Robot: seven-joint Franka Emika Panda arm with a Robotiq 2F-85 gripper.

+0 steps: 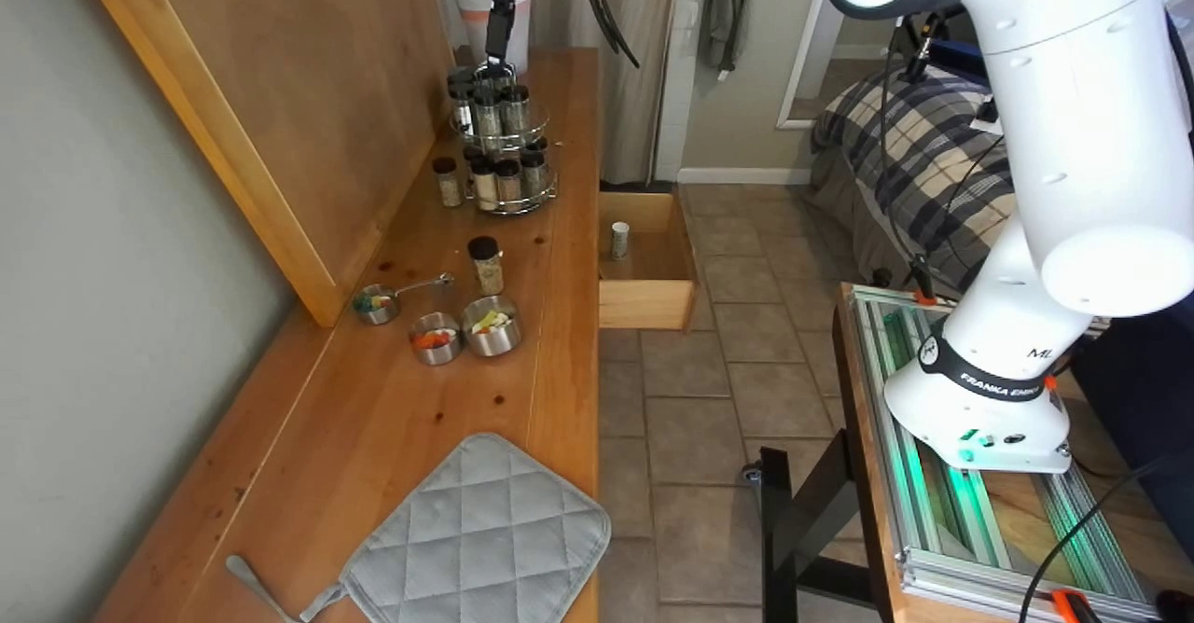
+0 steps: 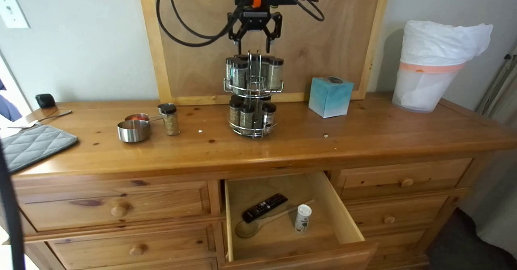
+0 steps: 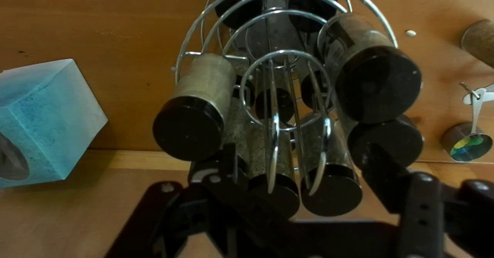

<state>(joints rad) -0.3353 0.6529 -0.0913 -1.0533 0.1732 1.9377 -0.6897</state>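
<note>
Chrome wire spice rack (image 2: 253, 95), round and with 2 tiers, is placed on the knotty orange-brown wooden dresser (image 2: 202, 150), directly below the black metal gripper (image 2: 253, 47). The 2 black fingers (image 2: 239, 45) are spread well apart, and nothing is seen gripped; close to their tips the looped wire handle (image 3: 275, 130) is found. At least 6 glass jars (image 2: 276, 74) with black lids can be counted on the upper tier, at least 4 on the lower. 1 similar jar (image 1: 448, 183) is seen just beside the rack, 1 loose jar (image 1: 486, 270) beside 3 steel measuring cups (image 2: 133, 134). Also 1 grey quilted pot holder (image 1: 494, 530), 1 pale-blue tissue box (image 2: 331, 98) and 1 white plastic bin (image 2: 422, 88) are found. In the pulled-out drawer (image 2: 278, 247), 1 black remote control (image 2: 265, 207), 1 wooden spoon (image 2: 247, 229) and 1 white shaker (image 2: 302, 218) are contained. The floor (image 1: 695, 436) is tiled grey-brown; a bed (image 1: 867, 129) is covered with plaid cloth.
</note>
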